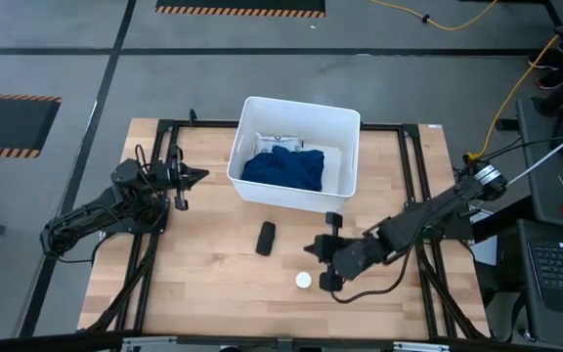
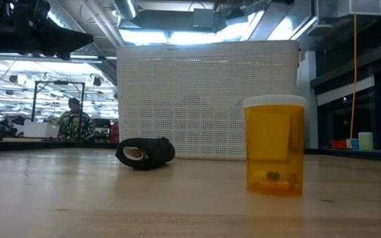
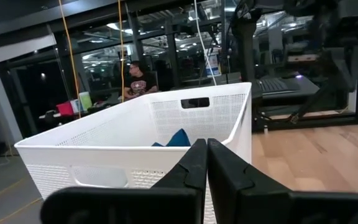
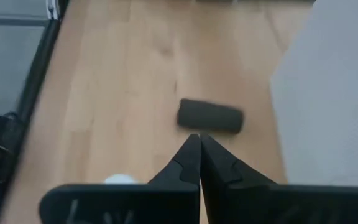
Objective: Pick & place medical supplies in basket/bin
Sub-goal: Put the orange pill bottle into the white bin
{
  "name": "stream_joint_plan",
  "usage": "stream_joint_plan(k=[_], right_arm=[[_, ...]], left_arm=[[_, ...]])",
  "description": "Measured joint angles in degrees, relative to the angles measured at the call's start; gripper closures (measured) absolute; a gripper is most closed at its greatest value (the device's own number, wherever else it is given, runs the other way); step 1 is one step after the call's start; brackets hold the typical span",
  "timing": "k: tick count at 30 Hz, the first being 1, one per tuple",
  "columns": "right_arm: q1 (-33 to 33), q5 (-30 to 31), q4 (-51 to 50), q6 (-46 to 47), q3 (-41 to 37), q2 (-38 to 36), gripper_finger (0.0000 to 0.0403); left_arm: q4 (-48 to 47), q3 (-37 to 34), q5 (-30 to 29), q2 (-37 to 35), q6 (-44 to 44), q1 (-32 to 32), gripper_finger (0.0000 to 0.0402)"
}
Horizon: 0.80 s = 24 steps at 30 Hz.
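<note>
The white tub (image 1: 342, 147) stands at the table's far middle. The dark blue cloth (image 1: 283, 168) lies inside it, with the white packet (image 1: 280, 142) behind the cloth. The black oblong (image 1: 266, 238) lies on the wood in front of the tub, and shows as a dark roll (image 2: 145, 153) in the low view. The white round cap (image 1: 304, 281) tops an amber bottle (image 2: 274, 145) that stands upright on the table. My right gripper (image 1: 311, 250) is shut, between oblong and cap, pointing at the oblong (image 4: 210, 116). My left gripper (image 1: 201, 176) is shut, left of the tub (image 3: 135, 143).
Black frame rails (image 1: 413, 186) run along the table's left and right sides and behind the tub. Bare wood lies between the oblong and the near edge. A person (image 3: 138, 81) sits in the room beyond the table.
</note>
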Motion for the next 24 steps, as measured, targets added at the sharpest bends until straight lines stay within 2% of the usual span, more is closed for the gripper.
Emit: stream_joint_plan(k=[3,6,14,24], right_arm=[[2.07,-0.12,-6.58,8.09,4.6,3.81,0.0402],[3.8,-0.19,-10.14,11.2,7.93,7.25,0.0402],[5.63,-0.28,-11.12,11.08,10.3,12.01,0.039],[5.57,-0.3,-11.09,10.6,10.27,12.87,0.038]], left_arm=[[-0.22,0.0,0.0,0.0,-0.1,0.0,0.0392],[-0.39,0.0,0.0,0.04,-0.1,0.0,0.039],[-1.6,-0.04,0.05,0.09,-0.1,0.0,0.0394],[-3.1,-0.04,0.04,0.09,-0.1,0.0,0.0391]])
